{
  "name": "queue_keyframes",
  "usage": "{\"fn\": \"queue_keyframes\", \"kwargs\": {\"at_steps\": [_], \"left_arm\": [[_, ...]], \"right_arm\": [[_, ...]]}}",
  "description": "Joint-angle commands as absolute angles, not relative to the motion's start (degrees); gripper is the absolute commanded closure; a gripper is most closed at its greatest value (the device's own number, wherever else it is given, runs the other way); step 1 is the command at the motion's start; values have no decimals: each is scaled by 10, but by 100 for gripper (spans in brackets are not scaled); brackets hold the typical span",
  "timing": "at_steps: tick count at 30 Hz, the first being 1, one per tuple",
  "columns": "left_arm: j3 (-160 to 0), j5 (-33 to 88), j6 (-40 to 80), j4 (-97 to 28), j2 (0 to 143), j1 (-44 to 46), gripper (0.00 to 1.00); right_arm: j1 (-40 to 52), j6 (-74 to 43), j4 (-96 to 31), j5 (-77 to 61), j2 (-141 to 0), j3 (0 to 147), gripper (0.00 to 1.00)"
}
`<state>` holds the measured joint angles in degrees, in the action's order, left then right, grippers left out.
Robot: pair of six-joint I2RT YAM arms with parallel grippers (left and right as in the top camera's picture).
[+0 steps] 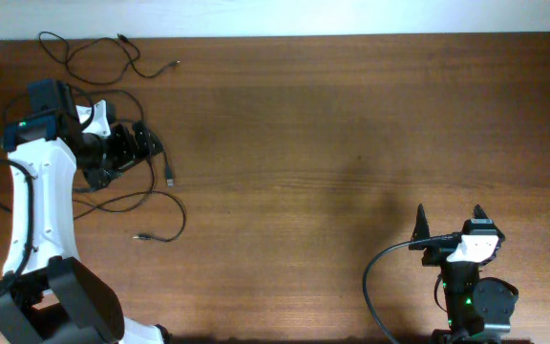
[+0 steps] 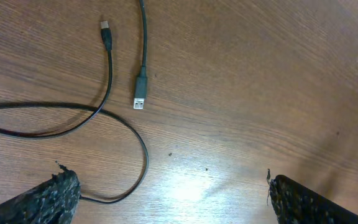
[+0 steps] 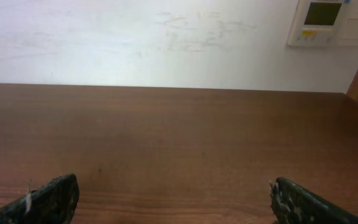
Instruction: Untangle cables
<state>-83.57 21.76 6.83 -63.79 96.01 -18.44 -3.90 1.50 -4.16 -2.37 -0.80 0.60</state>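
Upper left of overhead frame: left hand (image 2: 179,196) spread wide, pinching nothing, above loose cables (image 2: 143,50) on the bench (image 1: 351,143). Lower right: right hand (image 1: 451,218) likewise spread, empty.

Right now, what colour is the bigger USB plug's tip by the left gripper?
Silvery tip, black cable; clearest in the left wrist view.

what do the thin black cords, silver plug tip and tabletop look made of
Thin black cords: likely rubber or plastic sheathing, matte, bending in loose curves. Silvery plug tip: looks like bare metal, pale and shiny. Brown tabletop: wood or wood-look laminate, visible grain streaks with a soft sheen.
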Motion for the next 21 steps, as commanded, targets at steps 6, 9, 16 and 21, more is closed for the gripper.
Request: {"fn": "queue_keyframes", "kwargs": {"at_steps": [6,9,16,21], "left_arm": [[-829,169,56,-665,956,-180,1],[-803,169,16,-660,930,-180,1],[-609,177,-61,-524,753,-180,1],[-502,178,-61,-486,599,-180,1]], "right_arm": [[-34,10,-45,-19,-2,3,1],[-34,10,-45,-19,-2,3,2],[-34,11,-45,-19,-2,3,1],[-34,10,-45,-19,-2,3,1]]}}
